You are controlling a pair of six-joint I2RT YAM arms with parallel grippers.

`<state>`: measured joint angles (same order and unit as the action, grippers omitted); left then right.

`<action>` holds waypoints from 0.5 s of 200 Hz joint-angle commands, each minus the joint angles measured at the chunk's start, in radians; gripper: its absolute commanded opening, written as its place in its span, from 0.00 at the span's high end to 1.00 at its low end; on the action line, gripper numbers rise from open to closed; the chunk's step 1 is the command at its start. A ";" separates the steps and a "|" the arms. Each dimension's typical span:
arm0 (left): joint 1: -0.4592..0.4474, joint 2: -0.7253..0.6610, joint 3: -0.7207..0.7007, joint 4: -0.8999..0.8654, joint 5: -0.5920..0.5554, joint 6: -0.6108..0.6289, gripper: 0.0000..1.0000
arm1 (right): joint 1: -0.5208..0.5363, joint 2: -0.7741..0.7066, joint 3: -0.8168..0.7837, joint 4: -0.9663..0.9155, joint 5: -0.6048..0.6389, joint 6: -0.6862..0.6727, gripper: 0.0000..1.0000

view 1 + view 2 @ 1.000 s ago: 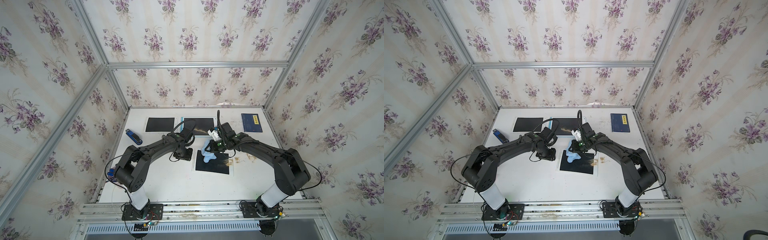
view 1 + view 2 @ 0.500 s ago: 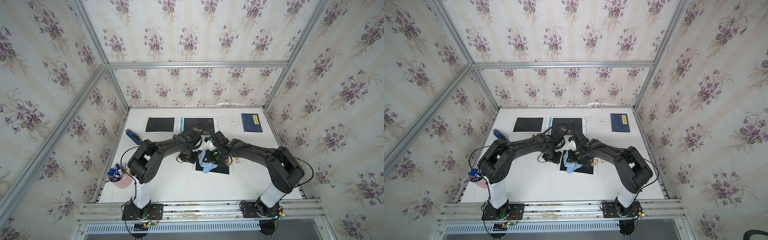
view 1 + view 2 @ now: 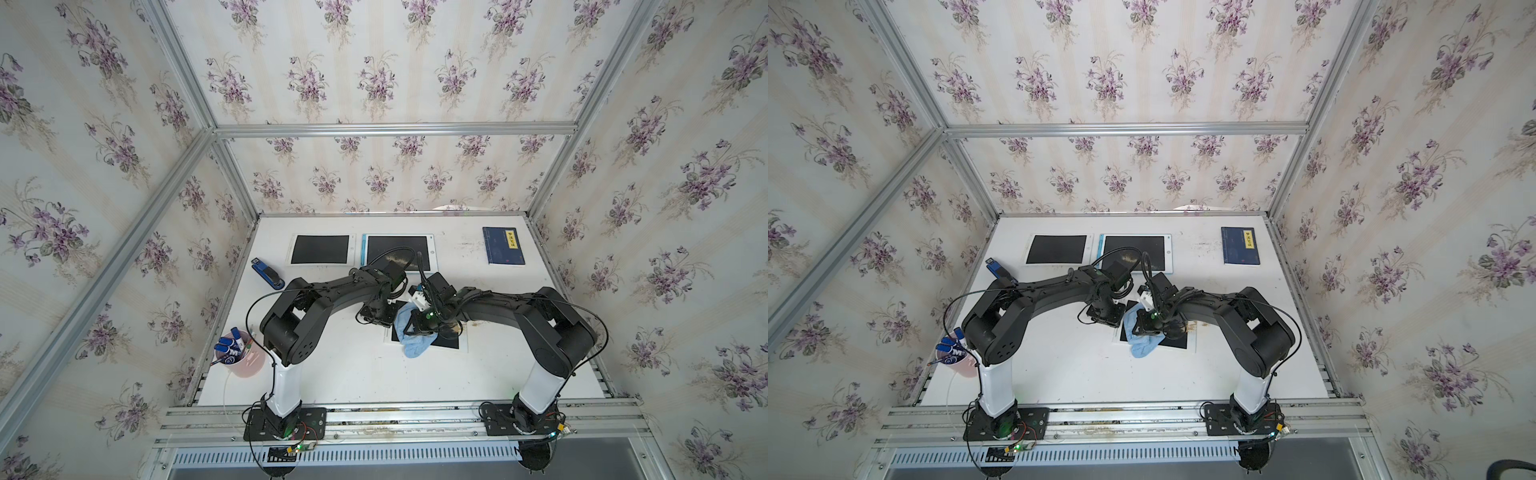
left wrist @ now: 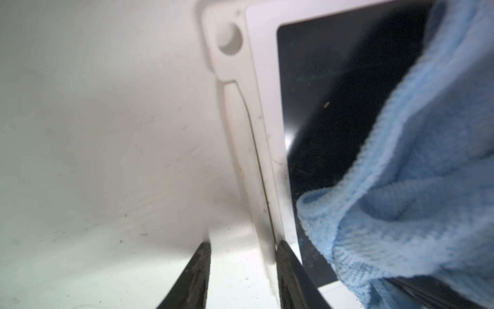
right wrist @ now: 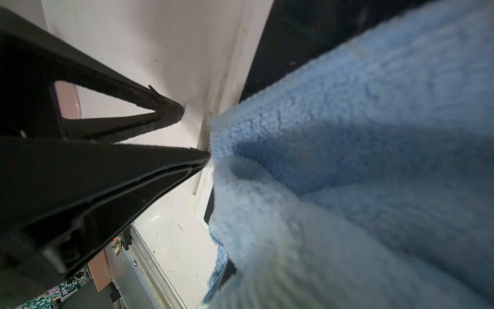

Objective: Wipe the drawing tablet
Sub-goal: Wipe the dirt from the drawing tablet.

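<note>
Though right jaws tight on fluffy blue cloth (image 4: 427, 187), left jaws apart astride glossy tablet (image 4: 320, 107)

There are three flat white-framed drawing tablets with black screens: one far tablet (image 3: 320, 249), a second far tablet (image 3: 376, 249) beside it and a nearer tablet (image 3: 449, 344). There is one light-blue microfibre cloth (image 3: 413, 349), one dark-blue book (image 3: 503, 246), one blue stapler (image 3: 268, 273) and one pink plastic cup (image 3: 249, 368) of blue-capped markers (image 3: 227, 347), too bunched to count. There are two black robot arms, the left arm (image 3: 332, 291) and the right arm (image 3: 498, 301).
</note>
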<state>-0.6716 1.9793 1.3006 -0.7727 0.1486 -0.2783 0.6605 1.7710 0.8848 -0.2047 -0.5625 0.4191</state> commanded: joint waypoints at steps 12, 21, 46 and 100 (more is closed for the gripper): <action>-0.003 0.046 -0.036 -0.017 -0.093 0.003 0.58 | -0.038 0.005 -0.053 -0.068 0.154 -0.005 1.00; -0.003 0.050 -0.040 -0.016 -0.093 0.002 0.58 | -0.055 -0.008 -0.069 -0.078 0.175 -0.007 1.00; -0.001 0.050 -0.046 -0.011 -0.095 0.002 0.58 | -0.108 -0.063 -0.127 -0.102 0.231 -0.003 1.00; 0.000 0.043 -0.055 -0.006 -0.101 0.005 0.58 | -0.300 -0.181 -0.220 -0.152 0.334 0.022 1.00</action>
<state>-0.6712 1.9755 1.2846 -0.7540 0.1520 -0.2783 0.4194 1.6127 0.7002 -0.1783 -0.5114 0.4248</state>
